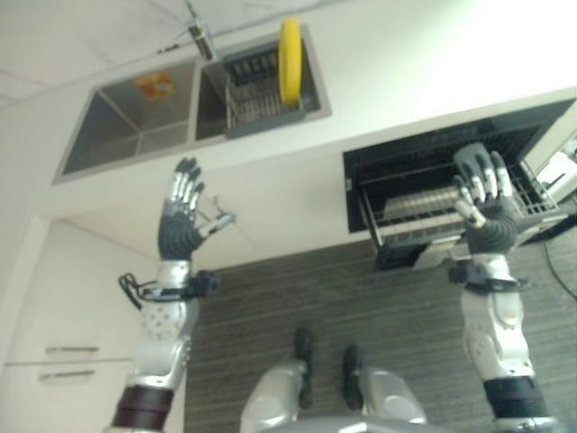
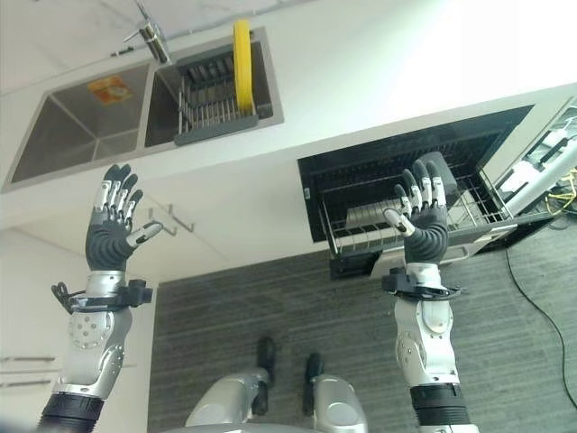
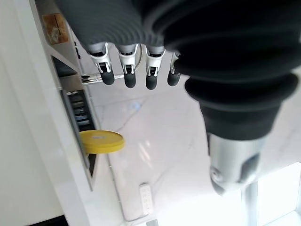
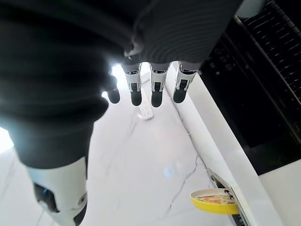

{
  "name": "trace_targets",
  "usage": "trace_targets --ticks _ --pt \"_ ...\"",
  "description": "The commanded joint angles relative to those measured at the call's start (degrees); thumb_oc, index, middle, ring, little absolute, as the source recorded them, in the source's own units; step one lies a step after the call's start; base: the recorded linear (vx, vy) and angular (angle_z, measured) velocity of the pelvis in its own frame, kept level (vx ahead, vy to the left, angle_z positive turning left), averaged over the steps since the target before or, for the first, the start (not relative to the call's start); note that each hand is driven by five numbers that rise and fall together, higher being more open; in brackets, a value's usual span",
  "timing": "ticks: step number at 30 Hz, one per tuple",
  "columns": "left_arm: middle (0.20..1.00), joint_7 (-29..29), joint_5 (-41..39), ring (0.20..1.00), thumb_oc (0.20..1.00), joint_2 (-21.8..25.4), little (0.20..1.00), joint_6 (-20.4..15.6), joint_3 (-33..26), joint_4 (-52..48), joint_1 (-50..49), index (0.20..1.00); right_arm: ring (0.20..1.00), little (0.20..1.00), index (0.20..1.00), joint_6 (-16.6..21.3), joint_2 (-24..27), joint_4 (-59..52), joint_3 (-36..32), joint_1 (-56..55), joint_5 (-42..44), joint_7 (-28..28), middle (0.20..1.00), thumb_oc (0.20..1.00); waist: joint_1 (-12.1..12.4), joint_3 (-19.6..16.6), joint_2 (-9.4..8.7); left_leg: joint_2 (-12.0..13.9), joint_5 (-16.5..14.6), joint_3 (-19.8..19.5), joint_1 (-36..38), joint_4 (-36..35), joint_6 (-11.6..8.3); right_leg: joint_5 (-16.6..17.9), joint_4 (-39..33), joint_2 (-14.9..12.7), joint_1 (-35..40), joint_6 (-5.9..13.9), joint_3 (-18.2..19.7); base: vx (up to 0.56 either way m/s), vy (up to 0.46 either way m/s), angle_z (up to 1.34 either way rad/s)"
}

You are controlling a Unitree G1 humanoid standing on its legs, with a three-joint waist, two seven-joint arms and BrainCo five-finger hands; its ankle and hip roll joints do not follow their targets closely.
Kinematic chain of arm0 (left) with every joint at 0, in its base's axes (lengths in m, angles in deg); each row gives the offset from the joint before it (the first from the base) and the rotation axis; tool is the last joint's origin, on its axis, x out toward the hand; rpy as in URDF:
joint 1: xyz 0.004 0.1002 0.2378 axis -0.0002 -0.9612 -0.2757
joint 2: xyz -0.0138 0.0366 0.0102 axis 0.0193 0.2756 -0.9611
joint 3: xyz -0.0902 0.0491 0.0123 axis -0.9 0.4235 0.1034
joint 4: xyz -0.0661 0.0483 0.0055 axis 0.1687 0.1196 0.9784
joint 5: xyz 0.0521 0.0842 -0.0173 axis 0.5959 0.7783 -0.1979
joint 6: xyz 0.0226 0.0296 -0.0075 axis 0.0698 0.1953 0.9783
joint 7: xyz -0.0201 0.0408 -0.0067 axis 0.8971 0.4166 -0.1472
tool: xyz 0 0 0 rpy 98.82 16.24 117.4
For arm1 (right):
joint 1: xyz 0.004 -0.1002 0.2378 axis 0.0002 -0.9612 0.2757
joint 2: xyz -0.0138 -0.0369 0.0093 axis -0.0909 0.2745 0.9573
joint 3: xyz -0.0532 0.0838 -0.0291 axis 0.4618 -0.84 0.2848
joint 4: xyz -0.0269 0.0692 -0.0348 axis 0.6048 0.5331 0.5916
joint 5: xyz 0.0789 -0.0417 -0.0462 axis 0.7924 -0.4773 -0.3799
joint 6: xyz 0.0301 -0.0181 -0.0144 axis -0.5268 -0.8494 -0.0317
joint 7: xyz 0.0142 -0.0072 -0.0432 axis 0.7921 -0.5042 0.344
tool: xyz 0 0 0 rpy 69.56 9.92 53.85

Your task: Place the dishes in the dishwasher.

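With my left hand and right hand both raised, fingers straight and empty, the yellow plate stands upright in the sink rack, well apart from the open dishwasher rack; a careless reach risks tipping it

A kitchen: steel sink, white counter, open dishwasher.
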Motion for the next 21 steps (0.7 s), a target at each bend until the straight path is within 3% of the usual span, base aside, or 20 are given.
trace_targets --ticks 1,4,7,12,17,21 --pt "1.000 -0.2 -0.5 1.000 1.000 1.2 1.000 -3.7 -2.2 -1.6 2.5 1.000 1.000 1.000 1.000 1.9 2.6 -6.9 -0.9 -2.7 -1.1 -0.1 1.000 1.000 -1.5 -2.5 -1.15 1.4 5.3 6.8 -0.5 9.4 1.16 -3.1 -2.2 -3.8 7.3 4.77 0.4 0.24 0.194 -0.85" --pt "1.000 0.1 0.6 1.000 1.000 1.2 1.000 -3.2 -1.9 -1.0 3.6 1.000 1.000 1.000 1.000 2.1 2.9 -6.4 -1.8 -4.0 0.7 1.7 1.000 1.000 -2.7 -2.6 -0.93 1.6 3.5 8.1 1.2 9.6 1.22 -3.4 -1.4 -5.2 7.2 5.59 0.1 0.29 0.245 -0.51" --pt "1.000 -1.6 0.7 1.000 1.000 1.0 1.000 -3.0 -2.4 -1.4 4.3 1.000 1.000 1.000 1.000 1.6 2.7 -6.5 -3.4 -5.0 1.1 3.5 1.000 1.000 -3.0 -3.8 -0.96 -0.6 -1.1 9.7 4.9 8.5 2.87 -3.3 -0.4 -7.8 6.7 7.07 -1.5 0.32 0.260 -0.28" --pt "1.000 -2.4 1.7 1.000 1.000 1.2 1.000 -2.4 -0.5 -2.1 5.1 1.000 1.000 1.000 1.000 0.8 1.0 -6.7 -2.8 -4.5 -0.3 1.9 1.000 1.000 -2.1 -4.9 -0.67 -3.5 -4.5 9.8 7.6 7.6 5.87 -3.3 3.1 -10.8 4.1 9.09 -2.9 0.20 0.213 -0.13" --pt "1.000 -5.7 -2.0 1.000 1.000 1.2 1.000 -3.2 0.3 -3.0 5.7 1.000 1.000 1.000 1.000 1.7 -0.2 -7.5 -3.1 -4.8 -1.0 2.3 1.000 1.000 -1.6 -5.3 -0.85 -5.8 -4.7 9.9 8.7 4.4 8.59 -2.1 6.9 -10.9 1.9 10.79 -2.5 0.06 0.141 -0.06" --pt "1.000 -10.1 -3.2 1.000 1.000 2.0 1.000 -5.8 -0.3 -5.8 5.4 1.000 1.000 1.000 1.000 1.9 0.0 -8.5 -2.6 -3.0 -0.8 3.3 1.000 1.000 0.7 -5.2 -1.17 -6.2 -4.0 12.5 9.8 0.6 9.27 -1.3 8.0 -9.6 0.4 11.25 -7.6 -0.07 0.068 -0.34"
